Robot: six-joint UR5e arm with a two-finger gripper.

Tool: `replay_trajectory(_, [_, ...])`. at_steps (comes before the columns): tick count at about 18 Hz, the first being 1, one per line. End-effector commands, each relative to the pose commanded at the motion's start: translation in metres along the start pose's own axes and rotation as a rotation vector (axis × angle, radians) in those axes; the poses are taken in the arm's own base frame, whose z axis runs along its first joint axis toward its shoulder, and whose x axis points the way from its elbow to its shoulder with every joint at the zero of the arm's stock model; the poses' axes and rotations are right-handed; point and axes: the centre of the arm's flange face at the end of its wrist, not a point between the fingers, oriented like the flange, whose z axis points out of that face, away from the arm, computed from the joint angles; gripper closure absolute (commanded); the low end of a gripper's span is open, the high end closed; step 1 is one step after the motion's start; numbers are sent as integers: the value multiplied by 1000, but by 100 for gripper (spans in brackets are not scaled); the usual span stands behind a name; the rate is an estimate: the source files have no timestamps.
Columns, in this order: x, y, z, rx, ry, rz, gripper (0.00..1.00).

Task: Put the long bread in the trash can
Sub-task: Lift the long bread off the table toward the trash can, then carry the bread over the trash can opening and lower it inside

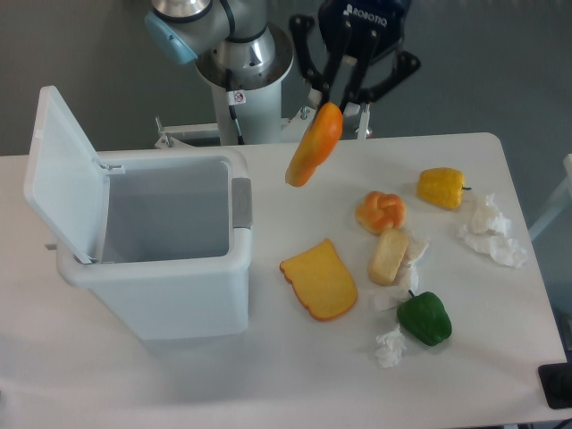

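Note:
The long bread (313, 146), an orange glossy loaf, hangs tilted in the air above the table, its upper end pinched in my gripper (338, 98), which is shut on it. The loaf's lower end points down and left toward the trash can (156, 259), a big white bin at the left whose lid (55, 172) stands open. The loaf is to the right of the bin's rim, over bare table, not over the opening.
On the table's right half lie a flat yellow-orange bread slice (320, 280), a knotted bun (381, 211), a pale bread piece (390, 256), a yellow pepper (441, 187), a green pepper (424, 318) and crumpled paper (490, 230). The arm's base (238, 67) stands behind the bin.

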Motion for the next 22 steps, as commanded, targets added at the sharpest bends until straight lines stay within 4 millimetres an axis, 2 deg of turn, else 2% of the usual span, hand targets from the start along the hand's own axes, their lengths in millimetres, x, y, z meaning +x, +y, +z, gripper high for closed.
replay_trajectory(6, [9, -6, -2, 63, 88, -8, 77])
replay_trajectory(16, [17, -10, -1, 93, 140, -2, 77])
replay_trajectory(22, [29, -10, 17, 78, 180, 13, 77])
